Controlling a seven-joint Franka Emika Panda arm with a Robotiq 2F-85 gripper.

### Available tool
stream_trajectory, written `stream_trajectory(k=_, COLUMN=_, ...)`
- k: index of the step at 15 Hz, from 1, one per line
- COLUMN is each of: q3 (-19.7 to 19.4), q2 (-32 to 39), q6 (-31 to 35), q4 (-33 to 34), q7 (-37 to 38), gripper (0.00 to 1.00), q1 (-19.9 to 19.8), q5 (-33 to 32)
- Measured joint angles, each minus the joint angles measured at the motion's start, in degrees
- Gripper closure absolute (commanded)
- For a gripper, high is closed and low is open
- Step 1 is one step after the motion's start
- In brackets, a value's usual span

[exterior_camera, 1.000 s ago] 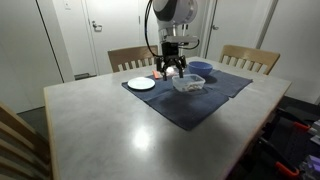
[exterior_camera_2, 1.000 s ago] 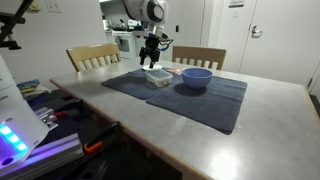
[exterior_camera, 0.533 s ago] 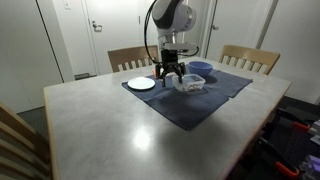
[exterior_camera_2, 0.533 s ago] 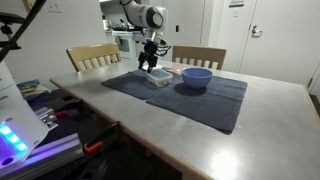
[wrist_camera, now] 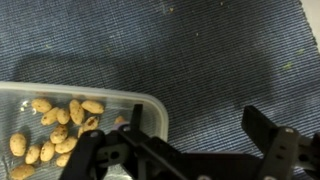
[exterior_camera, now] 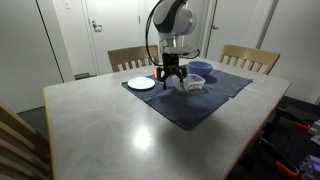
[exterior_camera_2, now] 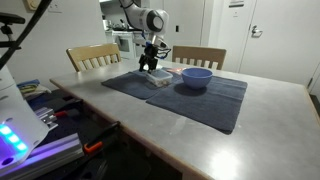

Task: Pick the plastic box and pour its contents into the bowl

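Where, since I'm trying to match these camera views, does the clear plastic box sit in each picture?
Exterior view: plastic box just right of centre, beside the end effector.
Exterior view: plastic box near centre, left of the blue bowl.
Wrist view: plastic box bottom left, nuts inside.
Shared landmark: the dark blue mat beneath it.

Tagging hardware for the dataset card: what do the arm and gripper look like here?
The arm has rounded white-grey housings with darker joint sections, and a black cable loops alongside it. The gripper is all black, with two angular fingers in the wrist view. No markings are legible.
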Motion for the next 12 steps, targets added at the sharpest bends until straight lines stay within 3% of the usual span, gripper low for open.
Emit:
stream_trajectory(k=10, q3=-0.46, q2=0.0, q6=0.21, q4=-0.25, q7=0.55, gripper=0.96, q1=-0.11, q5=0.01)
stream_trajectory(k=12, q3=-0.46, q2=-0.01, q6=0.21, q4=-0.41, q7=0.58, gripper=1.0, q1=-0.12, q5=0.01)
